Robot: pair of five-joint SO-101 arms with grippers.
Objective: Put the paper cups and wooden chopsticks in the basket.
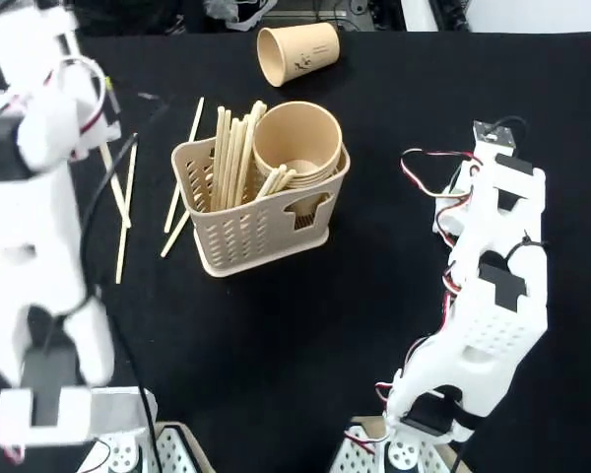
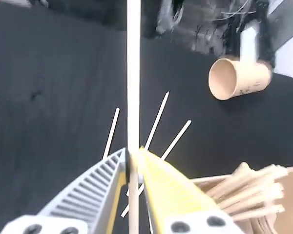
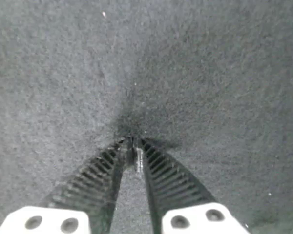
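Wood sits in the pinch of the left gripper: its jaws are closed on a single held chopstick, which runs straight out past the tips and is cut off at the frame edge, so neither end can be seen. Beyond the tips lie three loose chopsticks on the black cloth, partly hidden behind the fingers. Farther beyond, off to one side, a paper cup lies tipped over. Just beside the jaws is the basket, mostly cut off, with bundled chopsticks leaning in it. From above, nested cups stand inside the basket too.

The right gripper has its jaws shut tip to tip, holding nothing, over bare cloth, well apart from the basket.
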